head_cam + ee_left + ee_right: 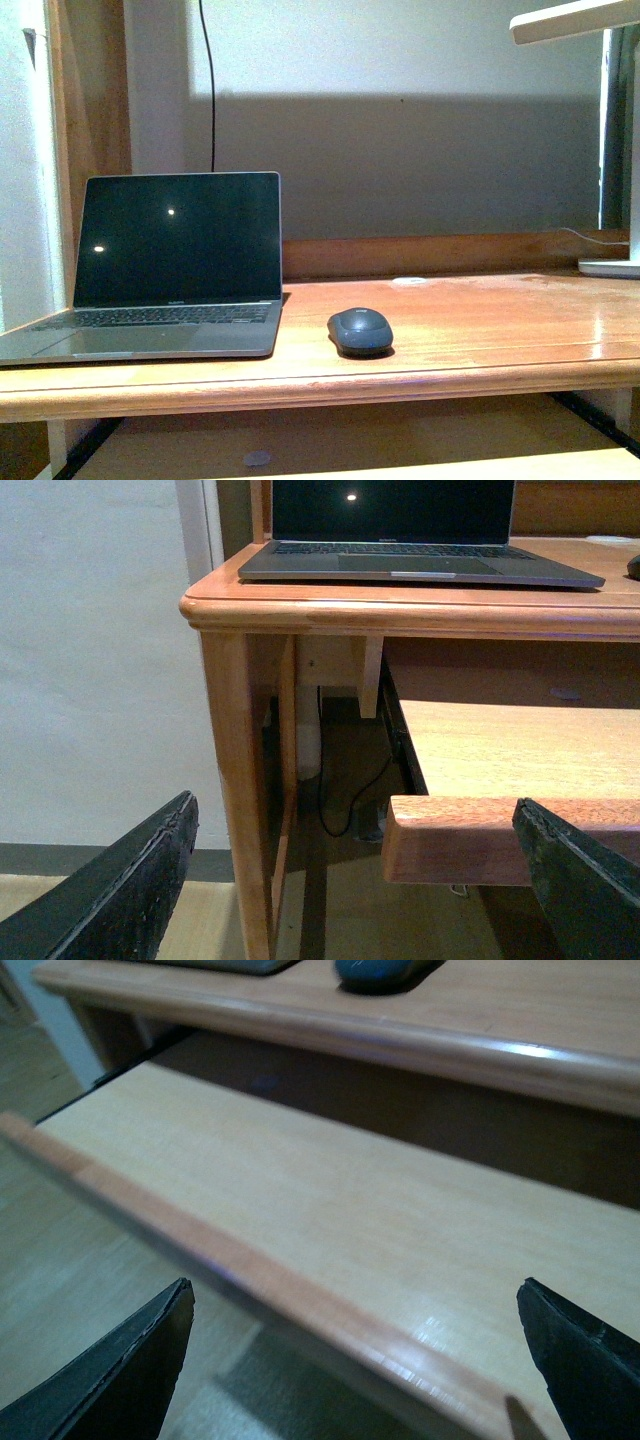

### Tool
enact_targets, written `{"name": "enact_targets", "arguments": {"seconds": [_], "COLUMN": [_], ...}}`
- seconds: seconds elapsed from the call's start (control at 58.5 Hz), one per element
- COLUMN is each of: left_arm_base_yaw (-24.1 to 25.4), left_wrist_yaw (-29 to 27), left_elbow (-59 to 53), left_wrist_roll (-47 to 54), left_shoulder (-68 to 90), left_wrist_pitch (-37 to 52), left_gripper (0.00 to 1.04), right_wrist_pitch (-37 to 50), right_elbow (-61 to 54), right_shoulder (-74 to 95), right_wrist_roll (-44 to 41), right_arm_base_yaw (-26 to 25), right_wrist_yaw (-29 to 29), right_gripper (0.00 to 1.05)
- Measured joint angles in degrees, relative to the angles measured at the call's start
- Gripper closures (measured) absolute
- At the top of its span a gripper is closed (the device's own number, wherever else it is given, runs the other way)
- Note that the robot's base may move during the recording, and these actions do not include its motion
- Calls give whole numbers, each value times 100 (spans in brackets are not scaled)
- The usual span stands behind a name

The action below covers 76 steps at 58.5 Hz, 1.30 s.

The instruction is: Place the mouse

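Dark grey oval plastic mouse [360, 332] is shown on wooden desktop [480, 330] beside grey laptop [170, 270]; left gripper [352, 810] and right gripper [353, 1290] are held spread wide, below desktop level.

Mouse [360, 331]: small, dark grey, rounded oval, matte shell, no cord visible. Lies flat on its base on the wooden desktop [480, 330], just right of the laptop [175, 265], near the laptop's front right corner, not touching it. Nothing holds it.
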Motion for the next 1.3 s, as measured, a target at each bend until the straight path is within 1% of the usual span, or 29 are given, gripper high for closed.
{"name": "enact_targets", "arguments": {"seconds": [0.034,0.051,0.103,0.205,0.29,0.376,0.478,0.564,0.735,0.837,0.888,0.957,1.025,1.145,1.298], "left_arm_base_yaw": [0,0,0,0,0,0,0,0,0,0,0,0,0,0,0], "left_wrist_yaw": [0,0,0,0,0,0,0,0,0,0,0,0,0,0,0], "left_elbow": [0,-2,0,0,0,0,-2,0,0,0,-2,0,0,0,0], "left_wrist_roll": [0,-2,-2,-2,-2,-2,-2,-2,-2,-2,-2,-2,0,-2,0], "left_shoulder": [0,0,0,0,0,0,0,0,0,0,0,0,0,0,0], "left_wrist_pitch": [0,0,0,0,0,0,0,0,0,0,0,0,0,0,0], "left_gripper": [8,8,8,8,8,8,8,8,8,8,8,8,8,8,8], "right_wrist_pitch": [-105,-216,-507,-817,-844,-697,-61,654,1421,1904,2013,2076,2059,1969,1803], "right_elbow": [-109,-192,-326,-496,-619,-715,-778,-769,-546,-120,68,498,866,1401,1873], "right_shoulder": [-61,-94,-107,-59,9,118,431,826,1550,2214,2446,2885,3202,3606,3943], "right_wrist_roll": [-175,-332,-684,-1226,-1467,-1617,-1532,-1174,-758,-389,-258,-24,109,264,361], "right_arm_base_yaw": [-116,-229,-431,-470,-323,-59,330,739,1360,1818,1952,2181,2330,2522,2662], "right_wrist_yaw": [-240,-448,-723,-767,-728,-551,-61,411,1257,1998,2240,2841,3241,3727,4155], "right_gripper": [7,7,7,7,7,7,7,7,7,7,7,7,7,7,7]}}
